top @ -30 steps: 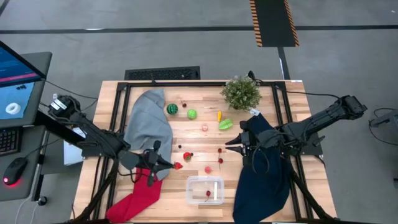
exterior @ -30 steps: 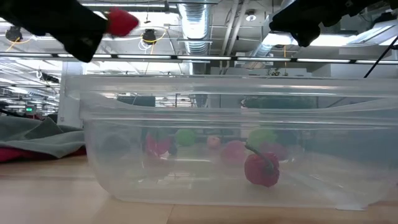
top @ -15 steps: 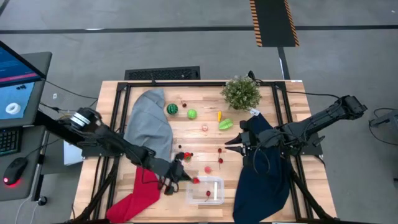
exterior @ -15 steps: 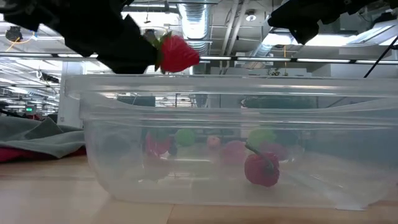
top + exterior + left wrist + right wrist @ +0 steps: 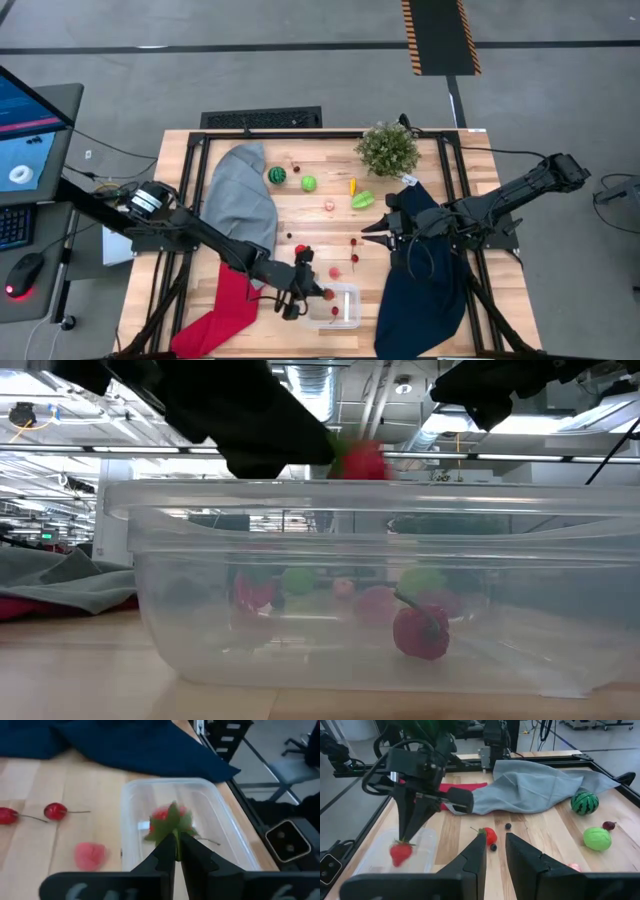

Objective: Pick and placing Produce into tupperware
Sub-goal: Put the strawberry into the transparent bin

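While a second ago your left gripper [image 5: 312, 292] was hanging over the table's left part beside the red cloth [image 5: 222, 316], it is now reaching over the far-left rim of the tupperware [image 5: 345, 312], its fingers pressing together on the green leaf cap of a strawberry [image 5: 362, 461]. In the low view you are seeing the berry hanging just above the container's rim, where before it was well off to the left. The berry's long axis is lying mostly sideways, leaves to the left in the pinch and red tip pointing right. Inside the clear tupperware one red cherry-like piece [image 5: 420, 633] with a thin stem is already lying on the floor. Your right gripper [image 5: 368, 232] is waiting in the same spot over the table's right-centre, by the dark blue cloth [image 5: 420, 290], its fingers standing slightly apart and gripping nothing.
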